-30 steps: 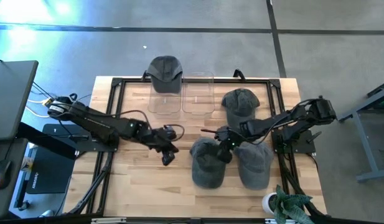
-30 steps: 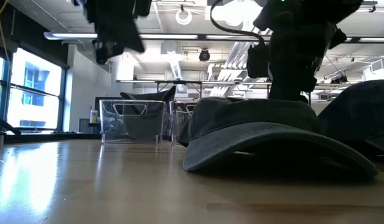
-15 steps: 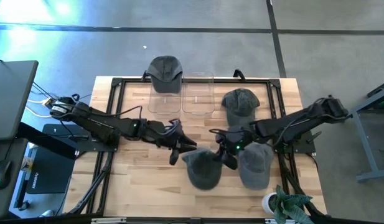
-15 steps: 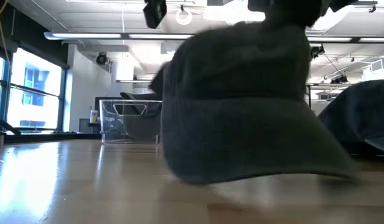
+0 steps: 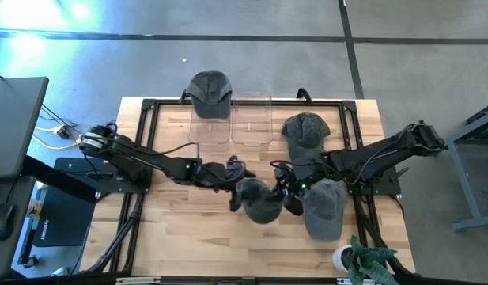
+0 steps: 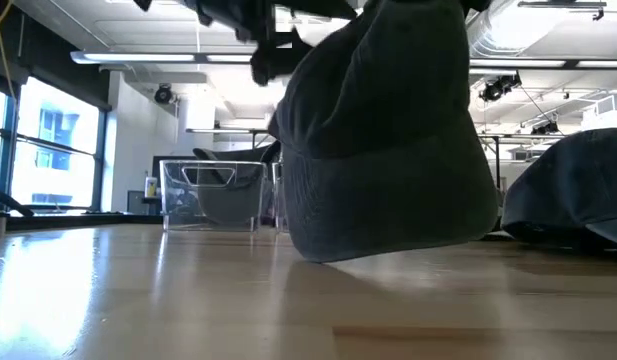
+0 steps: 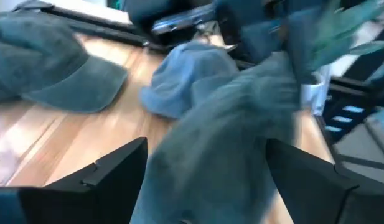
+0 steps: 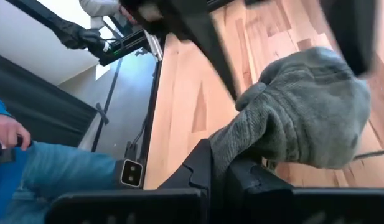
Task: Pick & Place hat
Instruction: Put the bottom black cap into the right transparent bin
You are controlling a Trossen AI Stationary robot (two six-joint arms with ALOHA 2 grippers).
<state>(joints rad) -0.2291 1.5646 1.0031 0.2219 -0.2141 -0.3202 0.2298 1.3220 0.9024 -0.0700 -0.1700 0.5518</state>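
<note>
Two grippers meet at one grey hat (image 5: pixel 261 201) near the table's middle. The right gripper (image 5: pixel 289 192) is clenched on a fold of the hat's cloth; in its wrist view the fabric bunches out from between its dark fingers (image 8: pixel 207 163), and the low view shows the hat hanging clear of the wooden table (image 5: pixel 180 229). The left gripper (image 5: pixel 238 184) has its fingers (image 7: pixel 114 171) spread wide, the hat's crown lying between them, touching neither as far as I can tell.

The likely trouble is the hand-over. The right hold is only a pinch of soft cloth, so the hat may slip or sag before the left fingers close, and they could then catch a loose fold or nothing at all. With both grippers so near each other, a closing finger might also strike the other arm.

Farther out, two more caps (image 5: pixel 323 207) lie just beside the right gripper, and a dragged brim could shift them. The clear bins (image 5: pixel 251 123) stand side by side.
</note>
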